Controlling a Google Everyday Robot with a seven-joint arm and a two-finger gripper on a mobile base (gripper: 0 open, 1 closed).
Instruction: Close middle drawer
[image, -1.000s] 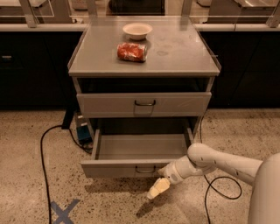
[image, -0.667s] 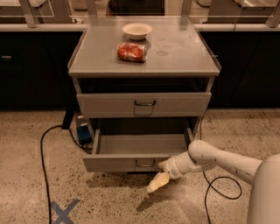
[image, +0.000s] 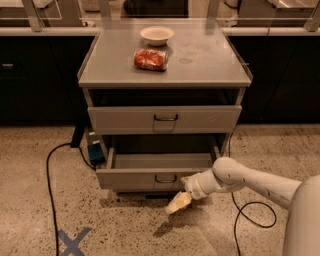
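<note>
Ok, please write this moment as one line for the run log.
task: close drawer | middle drawer: pulled out | gripper: low, just before its front panel, right of handle | contact: cannot tell

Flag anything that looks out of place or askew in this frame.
The middle drawer stands pulled out of the cabinet, its tray exposed, while the drawer above sits nearly flush. The gripper hangs low near the floor, just below and right of that drawer's handle. Nothing looks spilled or damaged.
</note>
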